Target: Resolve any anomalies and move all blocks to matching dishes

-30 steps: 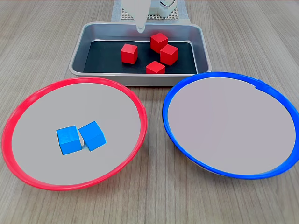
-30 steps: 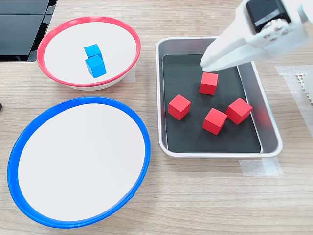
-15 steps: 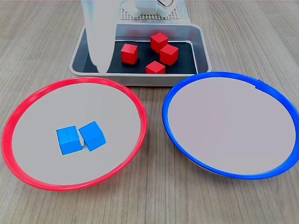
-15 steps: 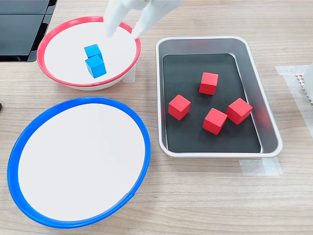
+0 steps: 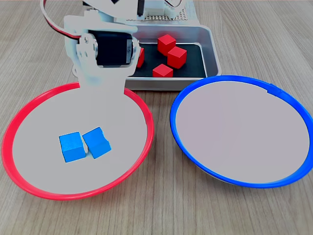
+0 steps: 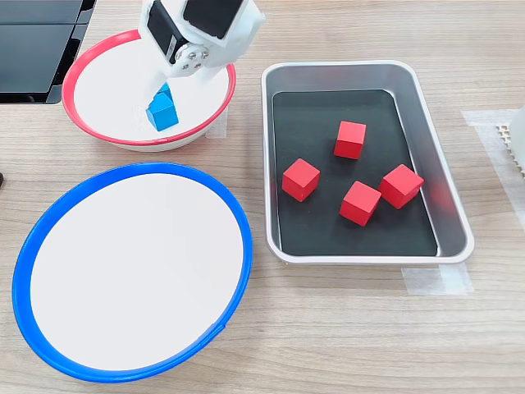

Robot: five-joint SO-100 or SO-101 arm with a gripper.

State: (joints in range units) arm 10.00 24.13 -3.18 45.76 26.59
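Wood-grain surface (image 5: 244,29) here, and both blue blocks (image 5: 84,144) sit side by side in the red-rimmed dish (image 5: 146,142), basically touching. White claw (image 6: 160,86) hangs right over them in the second exterior view; can't tell how wide its jaws are, the arm body hides them. All four red blocks (image 6: 354,176) are spread out in the metal tray (image 6: 447,205). Blue-rimmed dish (image 6: 238,246) has nothing in it.

You see a pale wood-grain tabletop (image 6: 344,328) under even light, with a black panel (image 6: 37,45) at its far-left corner
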